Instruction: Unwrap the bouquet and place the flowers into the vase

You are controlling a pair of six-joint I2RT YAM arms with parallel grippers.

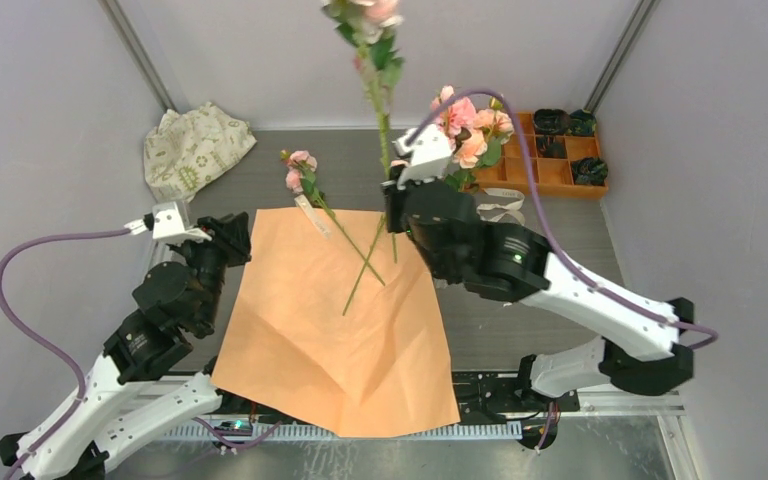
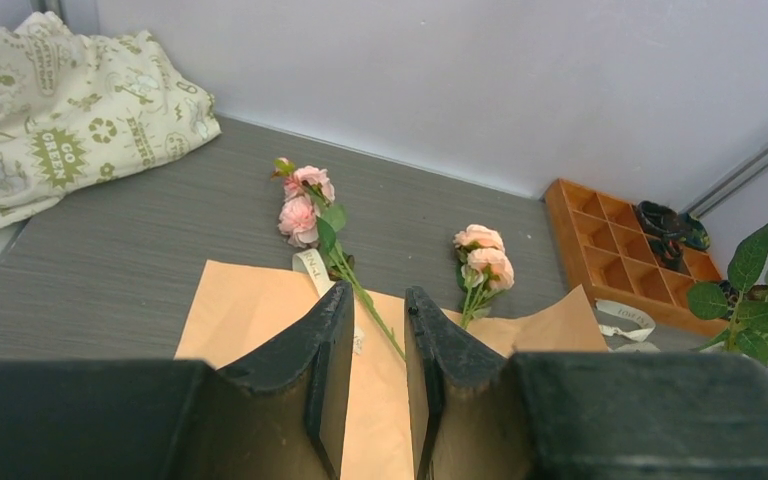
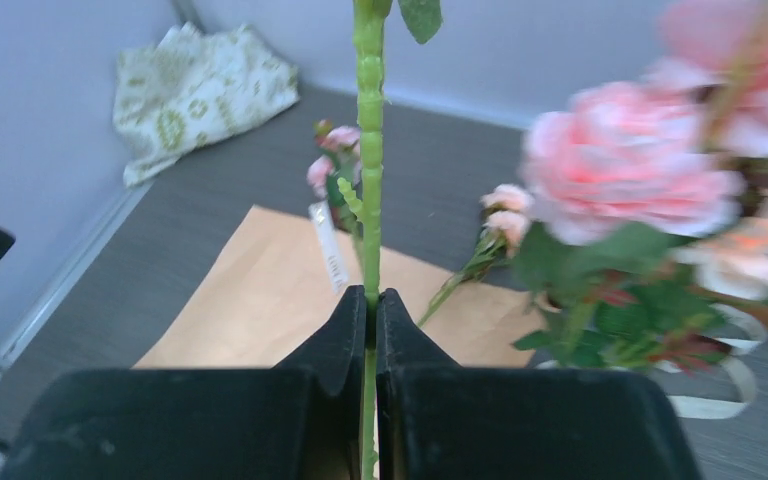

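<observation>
Two flowers lie crossed on the unfolded orange paper (image 1: 330, 340), straight ahead of the left tool (image 2: 380, 293). The twin-bloom flower (image 2: 303, 200) is ahead and slightly to its left, with a cream tag on its stem. The second flower (image 2: 485, 255) is ahead and to its right. The left tool hangs over the paper's edge, its fingers (image 2: 330, 350) standing apart with nothing between them.

The right tool (image 3: 371, 300) is clamped on the green stem (image 3: 368, 150) of a third flower (image 1: 375, 15), held upright. Its pink bloom and leaves rise high above the fingers, and the stem's cut end hangs just below them.

Just to the right of that tool stands a cluster of pink and peach blooms (image 1: 470, 130). The arm hides whatever holds them. A loose cream ribbon (image 3: 720, 400) lies on the grey tabletop (image 1: 260, 160) beneath those blooms. An orange compartment tray (image 1: 550, 170) sits farther to the right. A cream patterned cloth (image 2: 50, 110) is bunched well off to the left of the left tool, against the back wall.
</observation>
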